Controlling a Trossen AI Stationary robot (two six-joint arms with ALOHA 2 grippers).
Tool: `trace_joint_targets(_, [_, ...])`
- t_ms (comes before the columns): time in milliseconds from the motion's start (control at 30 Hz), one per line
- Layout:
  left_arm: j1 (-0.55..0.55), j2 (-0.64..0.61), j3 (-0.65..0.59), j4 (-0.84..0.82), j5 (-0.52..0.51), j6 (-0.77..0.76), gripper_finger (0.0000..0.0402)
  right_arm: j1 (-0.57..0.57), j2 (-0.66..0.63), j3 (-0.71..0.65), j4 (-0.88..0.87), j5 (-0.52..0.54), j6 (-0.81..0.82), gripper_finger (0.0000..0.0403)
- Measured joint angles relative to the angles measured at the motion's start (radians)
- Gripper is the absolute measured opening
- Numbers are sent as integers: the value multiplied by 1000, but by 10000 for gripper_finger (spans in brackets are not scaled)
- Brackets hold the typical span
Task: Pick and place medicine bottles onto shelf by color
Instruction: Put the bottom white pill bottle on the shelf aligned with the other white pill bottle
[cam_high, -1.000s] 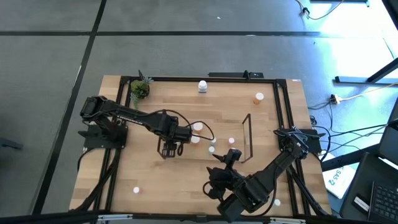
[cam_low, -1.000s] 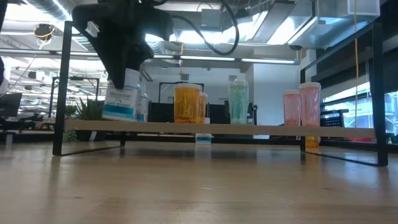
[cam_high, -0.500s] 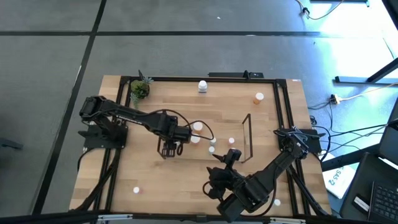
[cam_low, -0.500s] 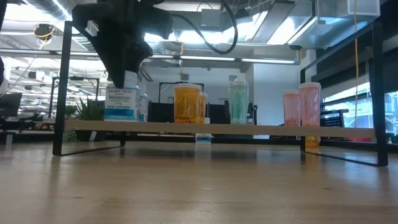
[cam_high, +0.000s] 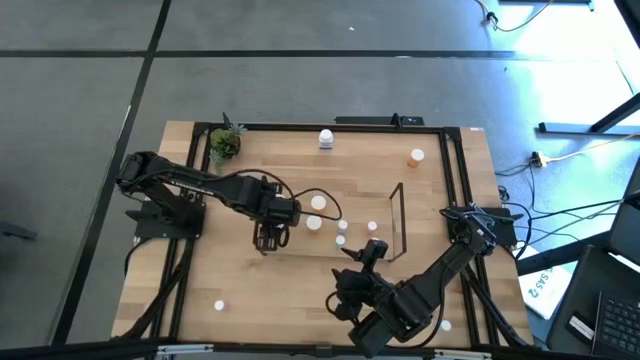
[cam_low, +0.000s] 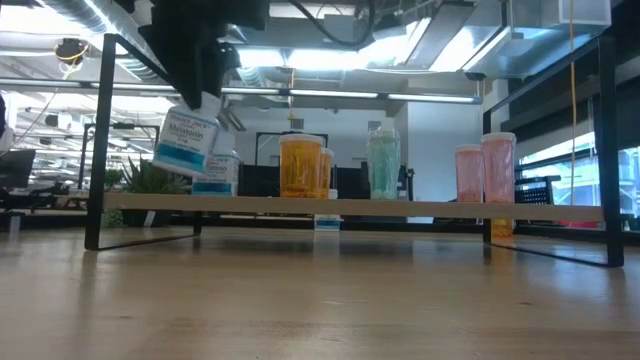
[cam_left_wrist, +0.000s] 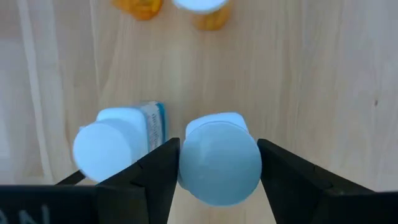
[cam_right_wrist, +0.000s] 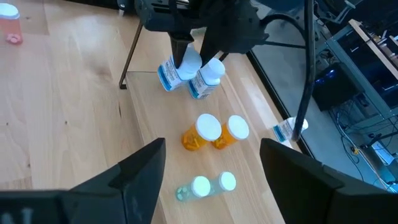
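The shelf (cam_low: 400, 208) is a low black wire rack with a light wood board. On the board stand a white medicine bottle (cam_low: 218, 172), orange bottles (cam_low: 301, 166), a teal one (cam_low: 383, 165) and pink ones (cam_low: 486, 170). My left gripper (cam_left_wrist: 219, 163) is shut on another white, blue-labelled bottle (cam_low: 186, 142) over the shelf's left end, just beside the standing white one (cam_left_wrist: 115, 142). My right gripper (cam_right_wrist: 214, 180) hangs open near the table's front, looking at the shelf from above. My left gripper pinches the white bottle's cap (cam_left_wrist: 219, 163) between its two fingers (cam_left_wrist: 155, 171), one on each side. The fingers come from above, pointing steeply down. The bottle hangs below them, tilted, its base (cam_low: 176, 168) clear of the shelf board.
A small potted plant (cam_high: 225, 145) stands at the table's far left corner. Loose bottles stand off the shelf: a white one (cam_high: 326, 138) at the far edge, an orange one (cam_high: 416, 156) far right, a tiny one (cam_high: 219, 306) near left. A black frame (cam_high: 190, 200) edges the table.
My left gripper has gone up, still shut on the white bottle. The bottle stood on the shelf board half a second ago; now it is lifted clear of it and tipped.
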Motion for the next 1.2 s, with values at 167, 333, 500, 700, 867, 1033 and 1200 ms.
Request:
trace_joint_targets(167, [-2, 4, -1, 1, 0, 8, 205, 0, 0, 0, 0, 0, 19, 264])
trace_joint_targets(333, [-1, 10, -1, 6, -20, 8, 205, 0, 0, 0, 0, 0, 23, 264])
trace_joint_targets(500, [-1, 10, -1, 7, -26, 8, 205, 0, 0, 0, 0, 0, 23, 264])
trace_joint_targets(700, [-1, 10, -4, 21, -27, 17, 205, 0, 0, 0, 0, 0, 23, 264])
trace_joint_targets(867, [-1, 10, -56, 34, -27, 11, 205, 0, 0, 0, 0, 0, 23, 264])
trace_joint_targets(1033, [-1, 10, -84, 57, -27, 8, 205, 0, 0, 0, 0, 0, 22, 264])
trace_joint_targets(1200, [-1, 10, -84, 76, -27, 20, 205, 0, 0, 0, 0, 0, 21, 264])
